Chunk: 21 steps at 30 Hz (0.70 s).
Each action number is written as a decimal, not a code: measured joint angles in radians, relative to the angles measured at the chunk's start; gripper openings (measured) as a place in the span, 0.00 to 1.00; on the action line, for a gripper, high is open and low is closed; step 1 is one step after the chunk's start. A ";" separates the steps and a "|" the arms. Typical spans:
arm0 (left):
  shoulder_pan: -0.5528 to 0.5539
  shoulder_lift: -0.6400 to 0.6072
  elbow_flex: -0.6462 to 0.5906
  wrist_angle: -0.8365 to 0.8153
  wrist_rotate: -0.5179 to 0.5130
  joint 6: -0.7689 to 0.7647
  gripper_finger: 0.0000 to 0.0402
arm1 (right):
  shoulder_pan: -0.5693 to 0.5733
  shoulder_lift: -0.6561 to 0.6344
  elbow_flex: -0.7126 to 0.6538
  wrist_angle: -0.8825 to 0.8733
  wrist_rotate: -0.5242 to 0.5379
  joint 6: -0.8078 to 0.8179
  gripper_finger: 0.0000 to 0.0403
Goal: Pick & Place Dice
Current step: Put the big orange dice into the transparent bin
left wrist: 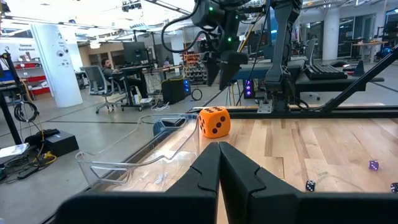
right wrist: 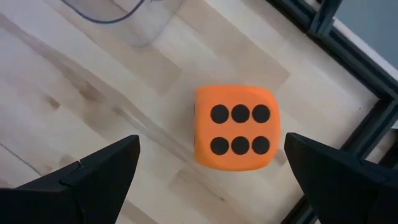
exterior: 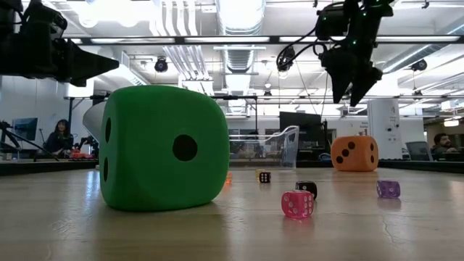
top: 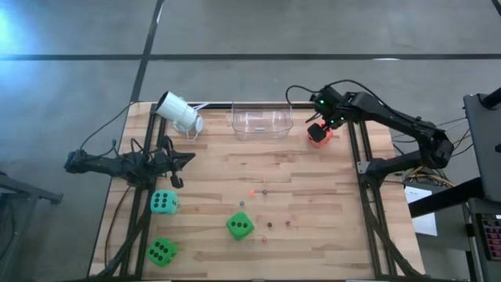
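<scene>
Over the far right corner of the table (top: 313, 196), the right pincer (right wrist: 208, 171) hangs above the orange die (right wrist: 234, 127), its fingers spread wide and nothing between them. The die sits flat on the wood with its six face up, just beside the clear plastic bin (top: 262, 121) and close to the dark frame rail at the table's edge.

To take it well, the pincer should drop straight down so that the die's two opposite flat sides meet the fingers squarely, not its corners. The wrist view suggests the die is a little off centre toward one finger, so a small sideways correction before descending would help. Since the cube is soft, a moderate squeeze low on its body should hold it without it popping out. The rail close by leaves little room on that side.

The left pincer (left wrist: 219, 165) waits pressed together at the table's left edge, empty.
</scene>
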 joint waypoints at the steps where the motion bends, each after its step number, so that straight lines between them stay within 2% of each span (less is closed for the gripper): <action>1: 0.000 0.000 0.000 0.000 0.000 0.000 0.03 | -0.001 0.003 -0.001 0.000 -0.002 -0.001 0.99; 8: 0.000 0.000 0.000 0.000 0.000 0.000 0.03 | -0.035 0.052 -0.021 0.004 -0.012 -0.027 0.99; 21: 0.000 0.000 0.000 0.000 0.000 0.000 0.03 | -0.125 0.047 -0.119 0.093 -0.164 -0.117 0.99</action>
